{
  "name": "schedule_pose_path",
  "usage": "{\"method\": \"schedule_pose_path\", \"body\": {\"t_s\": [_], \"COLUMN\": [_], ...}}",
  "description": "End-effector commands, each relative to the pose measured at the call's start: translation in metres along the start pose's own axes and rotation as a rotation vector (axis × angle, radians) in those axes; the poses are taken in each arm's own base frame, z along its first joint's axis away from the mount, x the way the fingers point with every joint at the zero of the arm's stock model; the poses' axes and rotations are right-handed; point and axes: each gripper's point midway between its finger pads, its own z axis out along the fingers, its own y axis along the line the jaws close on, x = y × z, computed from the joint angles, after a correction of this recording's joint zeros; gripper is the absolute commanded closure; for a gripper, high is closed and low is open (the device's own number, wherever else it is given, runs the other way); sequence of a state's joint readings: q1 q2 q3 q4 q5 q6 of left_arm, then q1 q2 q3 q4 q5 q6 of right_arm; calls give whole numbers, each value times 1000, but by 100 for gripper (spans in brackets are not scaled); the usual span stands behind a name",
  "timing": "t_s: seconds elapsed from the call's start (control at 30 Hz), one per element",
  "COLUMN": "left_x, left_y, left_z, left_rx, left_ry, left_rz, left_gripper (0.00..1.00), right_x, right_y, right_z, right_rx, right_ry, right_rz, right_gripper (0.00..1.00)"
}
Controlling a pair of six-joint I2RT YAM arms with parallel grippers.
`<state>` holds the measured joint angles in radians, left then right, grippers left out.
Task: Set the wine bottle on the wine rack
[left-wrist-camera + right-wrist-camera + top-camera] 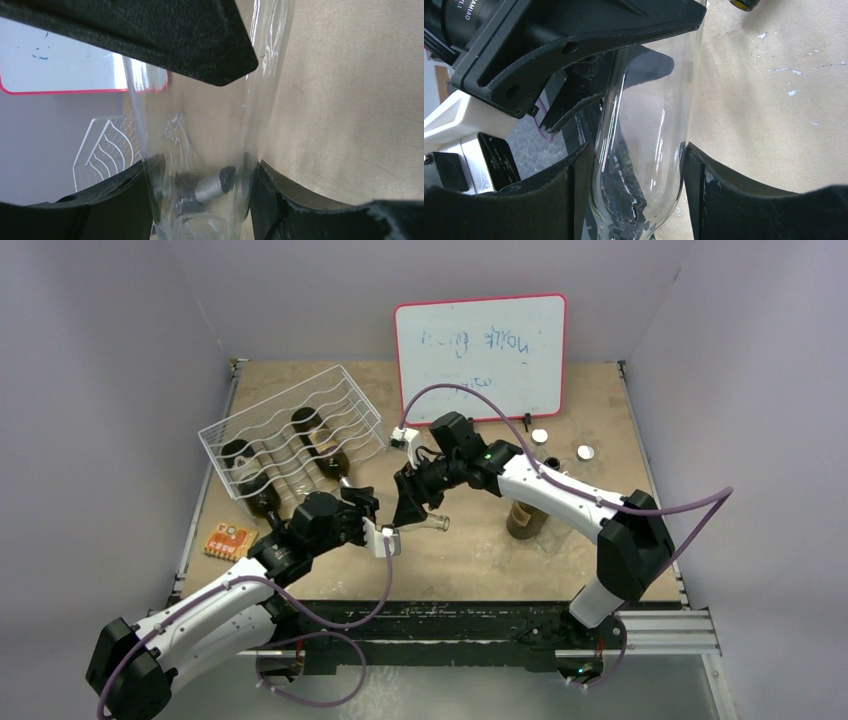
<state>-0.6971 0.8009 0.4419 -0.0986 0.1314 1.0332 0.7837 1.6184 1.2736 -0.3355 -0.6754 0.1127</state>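
A clear glass wine bottle (432, 522) hangs in the air just left of the centre of the top view. It lies roughly level over the brown wooden table board (480, 565), with its neck pointing right, and both arms meet on it.

The left gripper (380, 532) is clamped on the bottle. In the left wrist view its black fingers (125, 200) press the glass (200, 125) from either side at the bottom of the frame. The right gripper (412, 512) sits just beside it on the same bottle. In the right wrist view its pads (714, 200) lie against both sides of the glass (649, 130), so it grasps the bottle too.

The white wire wine rack (290, 425) of wavy rods stands tilted in the upper left of the top view, near the bottle but apart from it. Two dark bottles (318, 445) lie in it.

A red-framed whiteboard (480, 355) with faint blue writing leans at the back. A brown bottle (527, 518) stands upright right of centre, partly hidden behind the right arm. Two small white round caps (585, 452) lie on the board to the right of the whiteboard, and an orange packet (228, 540) lies at the left edge.
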Motion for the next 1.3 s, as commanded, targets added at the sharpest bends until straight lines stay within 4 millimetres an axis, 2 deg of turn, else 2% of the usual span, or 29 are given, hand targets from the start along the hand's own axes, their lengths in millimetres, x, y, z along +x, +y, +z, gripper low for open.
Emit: {"method": "schedule_pose_path", "body": {"t_s": [0.0,0.03,0.1,0.17,0.5,0.73,0.83,1.0,1.17,1.27], "left_x": [-29,-29,-29,-30,-32,-41,-51,-66,-48,-41], "left_y": [47,46,46,44,40,50,73,122,172,190], "left_z": [-8,-8,-7,-6,-4,-12,-23,-49,-81,-87], "left_rx": [-173,-174,-173,-161,-124,-153,-238,-407,-671,-756], "left_ry": [-104,-103,-105,-109,-116,-146,-178,-226,-164,-131], "left_rz": [12,5,-7,-12,-20,-50,-160,-509,-878,-1024], "left_gripper": [86,79,45,38,25,22,21,19,18,17], "right_x": [-8,-11,-19,-29,-47,-48,-45,-39,-40,-52], "right_y": [13,10,6,3,2,-3,-9,-27,-47,-54], "right_z": [-2,-4,-10,-19,-55,-72,-77,-79,-72,-70], "right_rx": [-14,13,64,121,273,356,399,482,542,560], "right_ry": [-12,-27,-59,-105,-216,-256,-262,-273,-319,-382], "right_rz": [-5,-6,-11,-20,-15,-9,-2,15,12,-13], "right_gripper": [100,100,100,100,100,100,100,100,100,100]}}
